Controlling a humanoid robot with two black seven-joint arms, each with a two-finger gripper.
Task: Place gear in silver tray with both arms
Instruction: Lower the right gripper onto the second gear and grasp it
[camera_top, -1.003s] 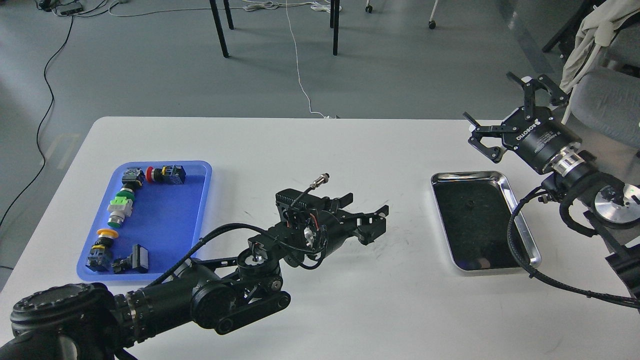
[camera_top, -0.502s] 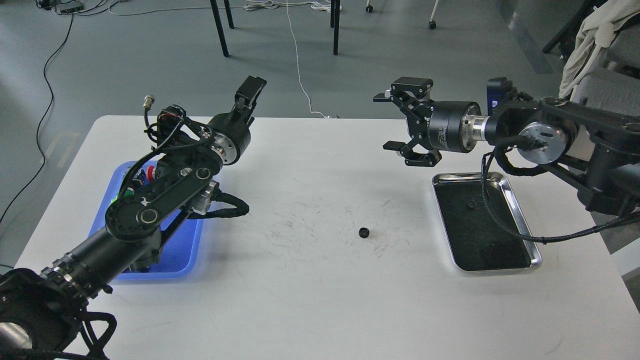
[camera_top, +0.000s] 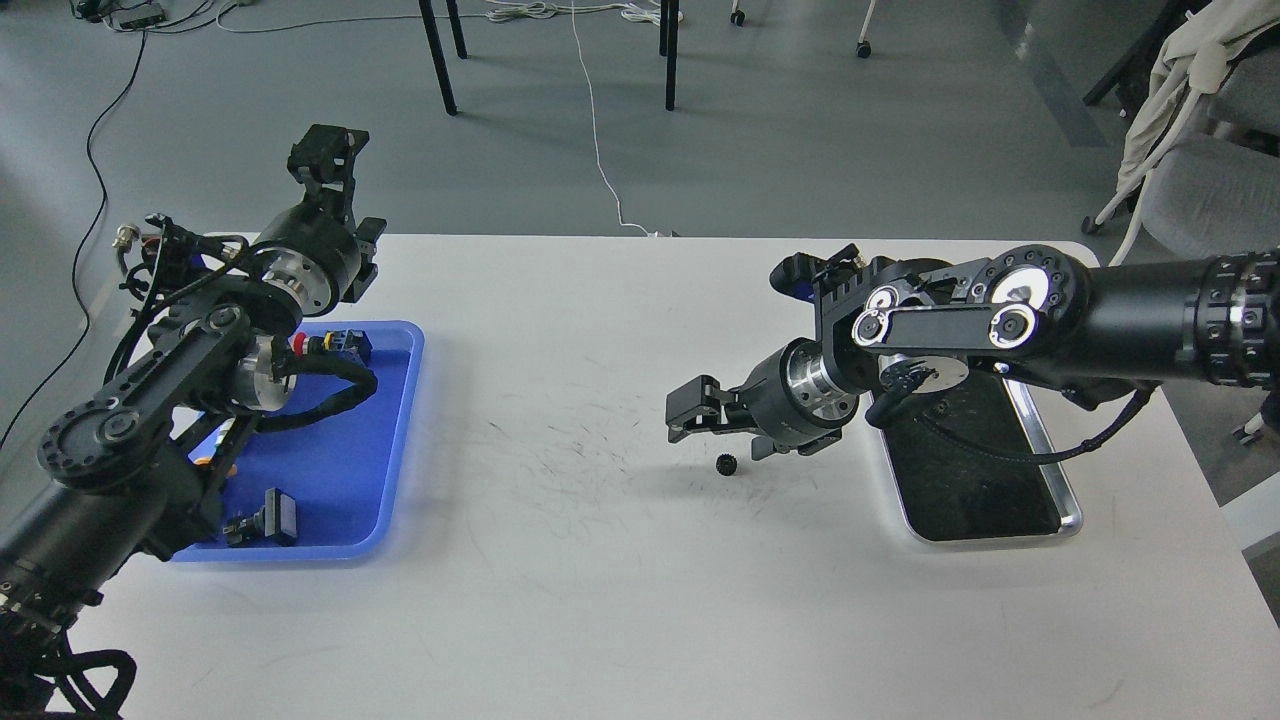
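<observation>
Head view: right tool (camera_top: 712, 425) spread above the tiny gear (camera_top: 727, 464) on the desk (camera_top: 600, 560); light, stiff, likely slippery — pinch across its toothed rim.

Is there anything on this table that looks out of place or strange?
Yes. A small black gear lies alone on the bare white table, left of the silver tray and outside it. The right gripper hangs just above it with its jaws apart. Nothing looks spilled or broken.
</observation>
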